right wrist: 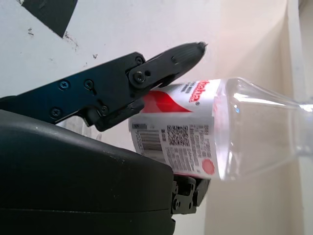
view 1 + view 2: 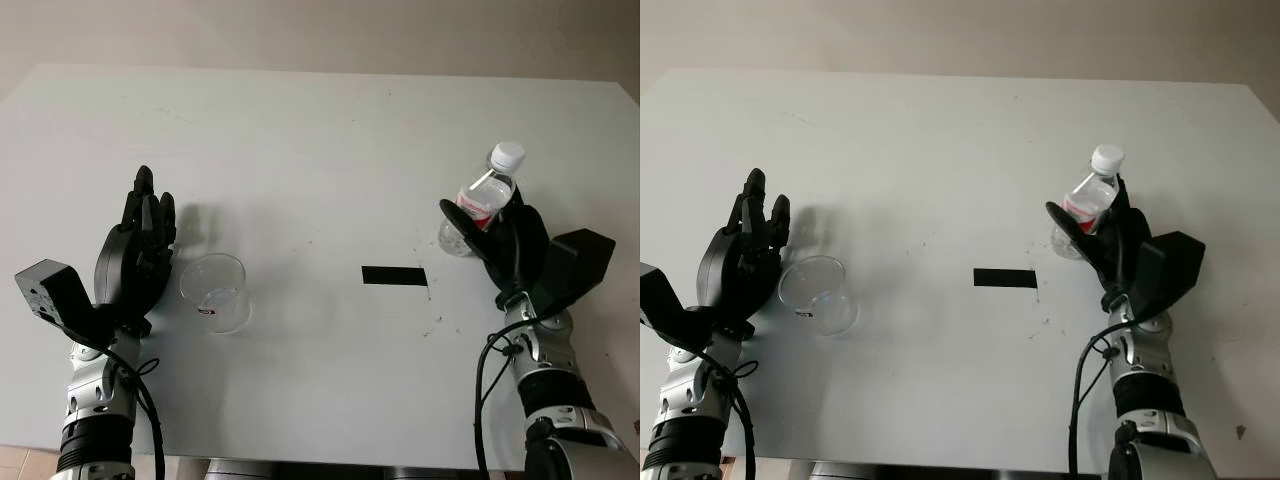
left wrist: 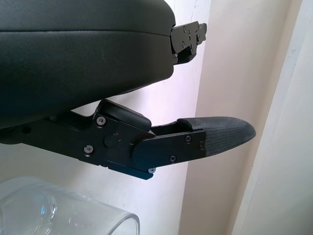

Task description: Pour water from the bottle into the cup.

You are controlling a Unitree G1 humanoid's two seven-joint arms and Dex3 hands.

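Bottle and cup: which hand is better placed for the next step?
Right. The right hand is already around the bottle, which stands upright with its cap on. The left hand is open beside the cup, placed to steady it, not to pour.

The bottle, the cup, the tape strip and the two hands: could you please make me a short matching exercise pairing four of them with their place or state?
Column one:
1. bottle
2. cup
3. black tape strip
4. left hand

Column two:
A. lies flat on the table between cup and bottle
B. open, just beside the cup
C. white cap on, between the right hand's fingers
D. clear, standing on the table, not held

Pairs: 1-C, 2-D, 3-A, 4-B
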